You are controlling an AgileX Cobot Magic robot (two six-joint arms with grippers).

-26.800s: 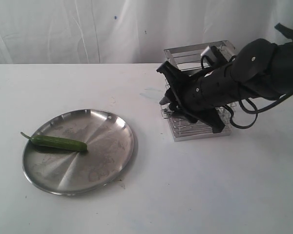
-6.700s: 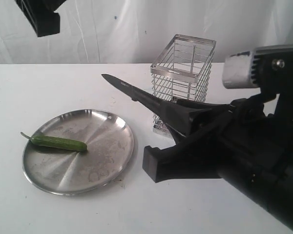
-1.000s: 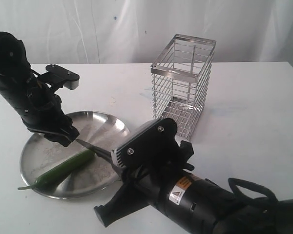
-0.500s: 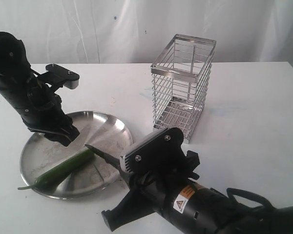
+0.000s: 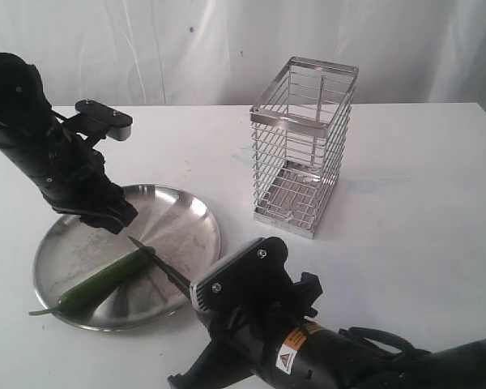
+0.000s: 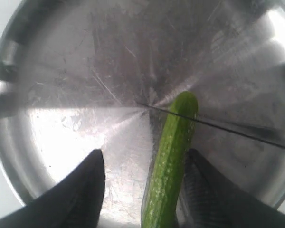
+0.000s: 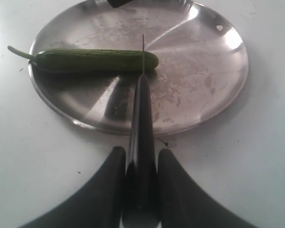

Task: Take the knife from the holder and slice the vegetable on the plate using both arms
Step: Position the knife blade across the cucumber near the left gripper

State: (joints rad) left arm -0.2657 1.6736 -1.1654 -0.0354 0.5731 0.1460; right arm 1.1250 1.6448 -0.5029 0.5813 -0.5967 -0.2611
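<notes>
Because the left gripper (image 6: pixel 145 161) hovers part open above the plate and leaves the chili pepper (image 6: pixel 168 156) unclamped, the knife (image 7: pixel 141 118) pinched in the right gripper (image 7: pixel 141 159) may roll it aside on the plate (image 7: pixel 237 80).

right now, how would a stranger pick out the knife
Find the round steel plate left of the wire basket. A green pepper lies on it; the knife is the slim black blade crossing the pepper's blunt end, handle clamped in the right gripper.
</notes>
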